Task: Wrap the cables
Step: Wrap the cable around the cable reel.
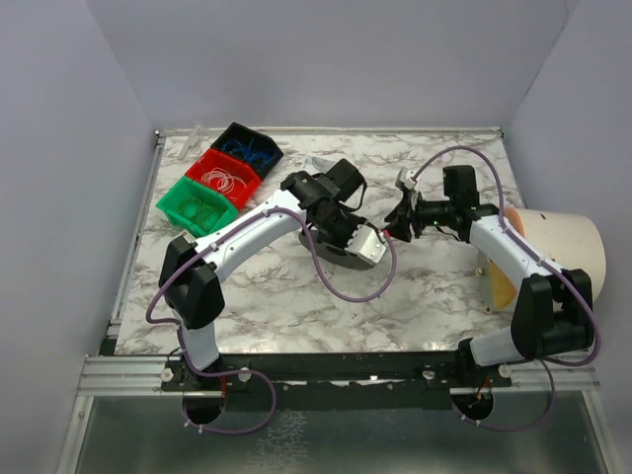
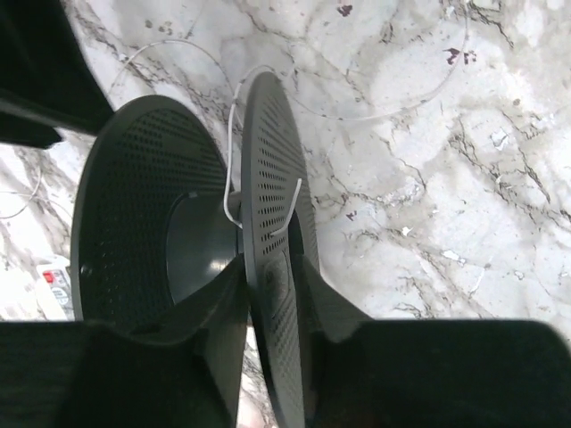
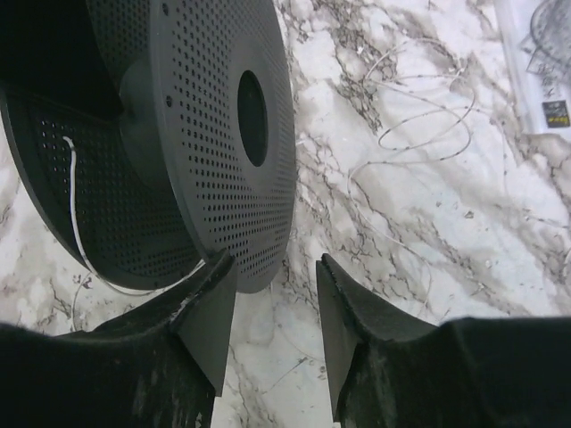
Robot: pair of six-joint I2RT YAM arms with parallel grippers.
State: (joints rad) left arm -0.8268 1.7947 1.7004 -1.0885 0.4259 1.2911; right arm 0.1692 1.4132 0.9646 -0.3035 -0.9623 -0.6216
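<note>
**Spool on edge, most of the cable not yet wound**

The wrapping looks to be at an early stage. The spool (image 2: 143, 223) stands on edge on the tabletop (image 2: 428, 178) with its hub nearly bare. Only one thin pale cable (image 2: 230, 169) crosses between the two perforated flanges and hooks over one rim. The right wrist view shows the rest of the strand lying in slack loops on the marble beyond the spool.

The left gripper (image 2: 270, 267) straddles one flange at its rim, with a finger close against each face. I cannot tell whether it clamps the flange or stands just clear of it. The right gripper (image 3: 277, 267) is spread with nothing between its fingers. The flange with the centre hole sits just beside one finger, outside the gap, and the slack loops lie well ahead of it.

As I judge it, the next move calls for one arm to steady the spool while the other picks up the slack and leads it round the hub. The wire is thin and looks springy — hard to pinch off a flat surface, and likely to slip off the rim.
</note>
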